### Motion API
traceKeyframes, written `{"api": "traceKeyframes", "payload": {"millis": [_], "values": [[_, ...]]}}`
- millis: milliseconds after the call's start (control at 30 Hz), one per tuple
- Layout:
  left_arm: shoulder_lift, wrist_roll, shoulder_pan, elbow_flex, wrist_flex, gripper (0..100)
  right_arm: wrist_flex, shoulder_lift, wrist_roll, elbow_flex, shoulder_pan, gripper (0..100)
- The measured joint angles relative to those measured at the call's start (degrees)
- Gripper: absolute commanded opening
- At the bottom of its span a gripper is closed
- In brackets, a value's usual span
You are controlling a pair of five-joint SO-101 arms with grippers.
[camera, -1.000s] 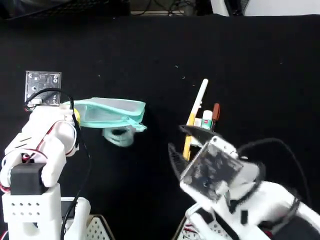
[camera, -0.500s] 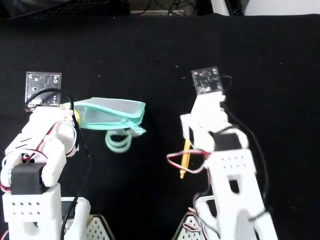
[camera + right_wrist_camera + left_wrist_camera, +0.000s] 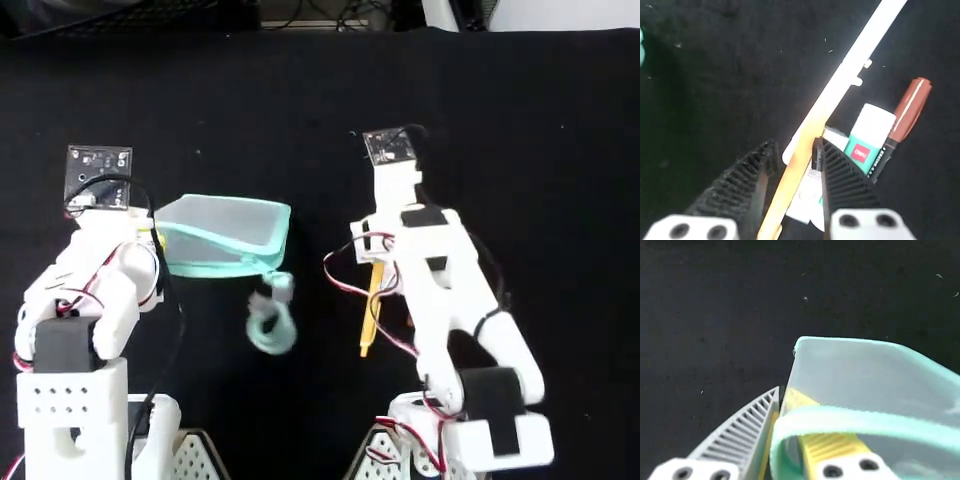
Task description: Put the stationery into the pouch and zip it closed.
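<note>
A translucent teal pouch [image 3: 225, 230] hangs off the table at the left with its mouth up. My left gripper [image 3: 152, 238] is shut on its rim. In the left wrist view the teal rim [image 3: 850, 421] runs between the grey and yellow fingers of the left gripper [image 3: 782, 395]. The pouch's loop strap [image 3: 270, 322] dangles towards the front. My right gripper [image 3: 795, 146] is open, its black fingers on either side of a long yellow-and-white pen [image 3: 840, 85]. A white glue stick [image 3: 867, 131] and a brown marker [image 3: 907, 107] lie beside the pen. In the high view the pen's yellow end [image 3: 371, 305] sticks out from under the right arm [image 3: 425, 260].
The table [image 3: 520, 130] is covered with black cloth. Open cloth lies between the pouch and the stationery and across the far half. Both arm bases stand at the front edge.
The right arm swung from high at the front to stand over the stationery, gripper down around the pen. The pouch's mouth tilted up and its loop strap swung forward.
</note>
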Motion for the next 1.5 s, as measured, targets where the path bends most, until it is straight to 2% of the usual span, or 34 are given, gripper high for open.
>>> {"api": "traceKeyframes", "payload": {"millis": [433,567,800,933,1067,1267,1367,1500], "values": [[0.00,0.00,0.00,0.00,0.00,3,-4.04,6.51,0.00,-2.46,0.35,11.9],[0.00,0.00,0.00,0.00,0.00,3,-4.04,6.86,0.00,-2.55,0.44,1.2],[0.00,0.00,0.00,0.00,0.00,3,-3.96,6.24,0.00,-2.46,0.53,1.2],[0.00,0.00,0.00,0.00,0.00,3,-3.43,-1.76,0.00,1.23,1.32,1.2],[0.00,0.00,0.00,0.00,0.00,3,-1.58,-16.53,0.00,7.38,1.76,1.2],[0.00,0.00,0.00,0.00,0.00,3,8.70,-43.60,0.62,11.78,-2.73,1.3],[0.00,0.00,0.00,0.00,0.00,3,14.51,-52.04,5.98,14.59,-6.51,1.3],[0.00,0.00,0.00,0.00,0.00,3,20.13,-54.86,15.65,21.19,-8.09,1.3]]}}
